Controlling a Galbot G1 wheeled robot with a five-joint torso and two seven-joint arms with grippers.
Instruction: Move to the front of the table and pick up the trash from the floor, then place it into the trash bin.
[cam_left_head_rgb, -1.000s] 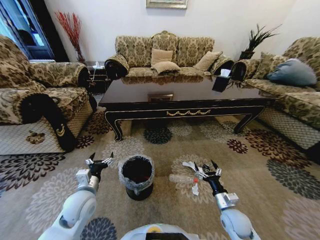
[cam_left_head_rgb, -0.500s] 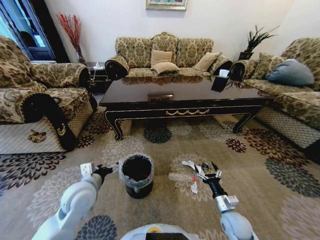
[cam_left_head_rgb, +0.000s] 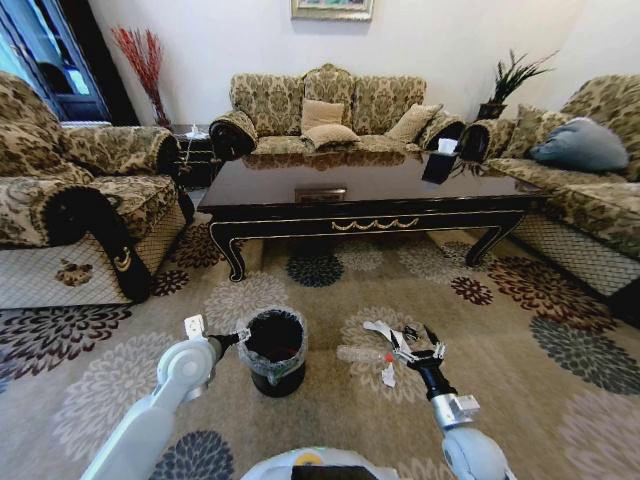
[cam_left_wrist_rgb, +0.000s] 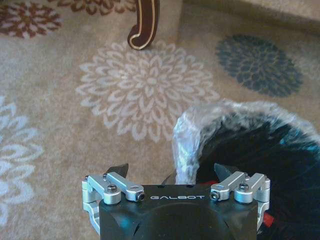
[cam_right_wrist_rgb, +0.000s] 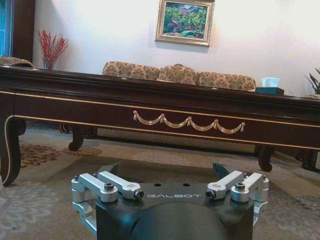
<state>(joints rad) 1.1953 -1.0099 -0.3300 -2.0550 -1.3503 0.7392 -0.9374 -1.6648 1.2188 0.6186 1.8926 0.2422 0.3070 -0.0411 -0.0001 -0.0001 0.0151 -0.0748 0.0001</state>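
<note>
Left gripper (cam_left_head_rgb: 240, 336) open, empty, at trash bin (cam_left_head_rgb: 273, 352) left rim; right gripper (cam_left_head_rgb: 421, 345) open, empty, above trash (cam_left_head_rgb: 378, 352); desk (cam_left_head_rgb: 370, 190) far

grey arms, black galbot-marked wrists, silver screwed pincer links.

Head view: high on the robot, facing forward and down over the carpet to the table (cam_left_head_rgb: 370, 190) and sofas.
Left wrist view: close above the bin (cam_left_wrist_rgb: 250, 145), looking down at its rim and the carpet.
Right wrist view: near table-top level, facing the table's (cam_right_wrist_rgb: 165, 107) front.
Shared: table, carpet.
</note>
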